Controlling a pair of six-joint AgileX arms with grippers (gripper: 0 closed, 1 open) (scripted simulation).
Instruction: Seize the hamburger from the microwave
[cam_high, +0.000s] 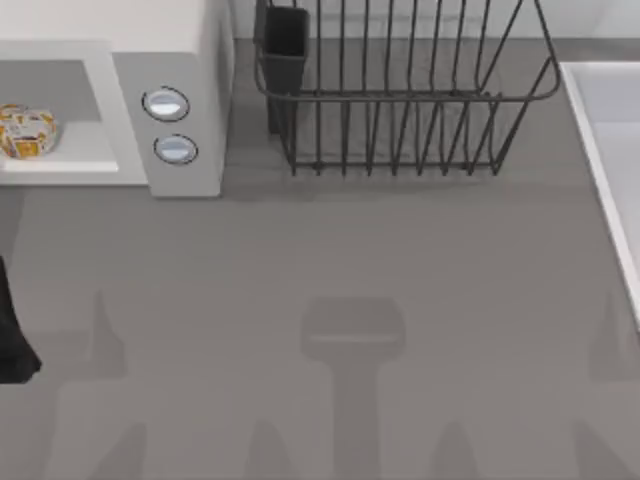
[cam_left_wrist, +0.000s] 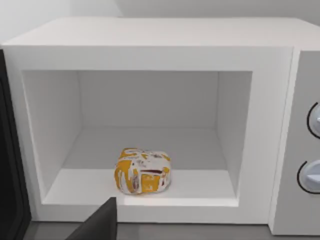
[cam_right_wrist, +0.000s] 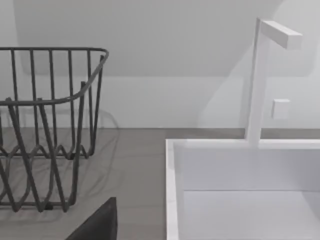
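The hamburger (cam_left_wrist: 143, 171), with no readable label, sits in the open microwave (cam_left_wrist: 150, 40); hand states can't be told.

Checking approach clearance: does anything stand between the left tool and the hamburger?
Nothing visible does. The hamburger sits near the front of the microwave cavity, whose front is open, with bare floor before it.

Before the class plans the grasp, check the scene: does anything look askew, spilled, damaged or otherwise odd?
Nothing stands out. The hamburger sits whole near the front edge of the microwave cavity floor, with nothing spilled around it. The wire rack stands upright on the table, apart from the microwave, and the sink at the table's right looks intact.
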